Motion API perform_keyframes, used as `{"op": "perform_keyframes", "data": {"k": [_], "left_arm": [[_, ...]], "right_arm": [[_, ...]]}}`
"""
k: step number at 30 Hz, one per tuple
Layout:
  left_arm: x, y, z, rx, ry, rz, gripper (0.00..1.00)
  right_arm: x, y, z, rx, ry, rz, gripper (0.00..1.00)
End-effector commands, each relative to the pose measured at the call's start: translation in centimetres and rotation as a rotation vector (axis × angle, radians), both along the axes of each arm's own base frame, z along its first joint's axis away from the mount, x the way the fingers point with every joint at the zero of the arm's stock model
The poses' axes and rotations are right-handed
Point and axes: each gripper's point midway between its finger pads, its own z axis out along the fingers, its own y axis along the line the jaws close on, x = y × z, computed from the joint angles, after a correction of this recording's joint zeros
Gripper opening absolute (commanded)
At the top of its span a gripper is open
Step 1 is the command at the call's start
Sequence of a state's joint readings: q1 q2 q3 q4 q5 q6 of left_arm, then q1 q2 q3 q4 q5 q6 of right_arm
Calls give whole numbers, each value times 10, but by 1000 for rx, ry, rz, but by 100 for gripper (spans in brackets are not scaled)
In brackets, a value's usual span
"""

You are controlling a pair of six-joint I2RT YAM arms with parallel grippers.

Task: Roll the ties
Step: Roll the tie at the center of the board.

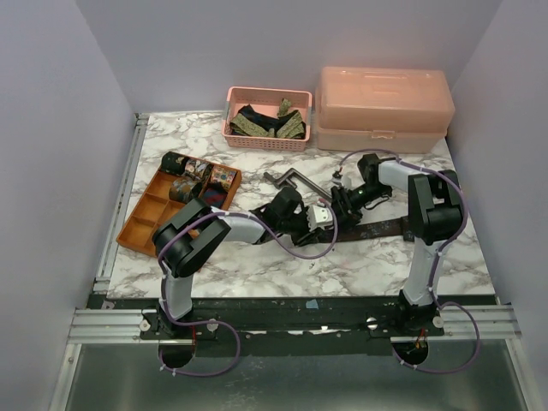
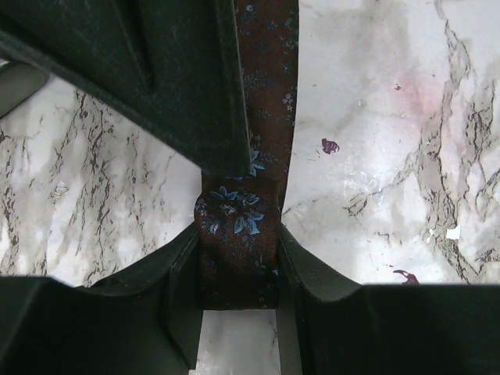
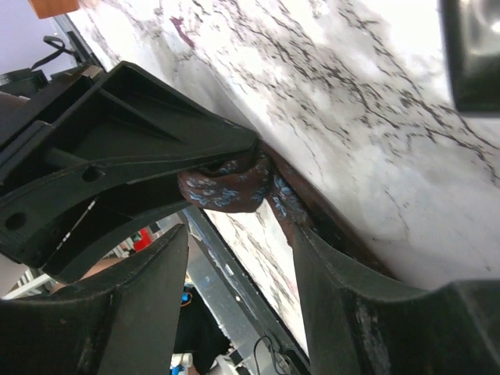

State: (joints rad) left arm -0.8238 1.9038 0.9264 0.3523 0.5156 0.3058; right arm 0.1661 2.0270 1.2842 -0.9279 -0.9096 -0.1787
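A dark brown tie point(image 1: 385, 227) with blue flowers lies as a flat strip across the middle of the table. My left gripper point(image 1: 315, 219) holds its folded end. In the left wrist view the tie point(image 2: 266, 117) runs away from my left gripper point(image 2: 238, 273), whose jaws press on both sides of the fold. My right gripper point(image 1: 338, 205) hovers close beside it. In the right wrist view my right gripper point(image 3: 238, 273) stands open, with the small coil of the tie point(image 3: 226, 187) just beyond its fingertips and nothing between them.
An orange tray point(image 1: 141, 224) at the left holds several rolled ties point(image 1: 199, 175). A pink basket point(image 1: 267, 141) at the back holds more ties, beside a closed pink box point(image 1: 381, 107). A grey metal crank bar point(image 1: 295, 181) lies behind the grippers.
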Motion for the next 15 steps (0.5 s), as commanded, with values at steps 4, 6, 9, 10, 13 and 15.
{"op": "perform_keyframes", "data": {"k": [4,6,9,10,13,15], "left_arm": [[-10,39,-43,247,95,38,17],[-10,39,-43,255,96,38,17],[-11,39,-44,266,101,37,17],[-12,40,-45,267,102,37,17],[-14,40,-46,270,108,32,17],[-16,42,-47,274,109,28,18]], "right_arm": [[2,30,6,77,37,-13,54],[1,34,4,76,38,-13,54],[0,37,-5,50,45,-4,49],[-1,36,-9,35,48,-3,46],[-1,30,-24,-21,46,3,35],[-2,25,-33,-55,41,16,23]]}}
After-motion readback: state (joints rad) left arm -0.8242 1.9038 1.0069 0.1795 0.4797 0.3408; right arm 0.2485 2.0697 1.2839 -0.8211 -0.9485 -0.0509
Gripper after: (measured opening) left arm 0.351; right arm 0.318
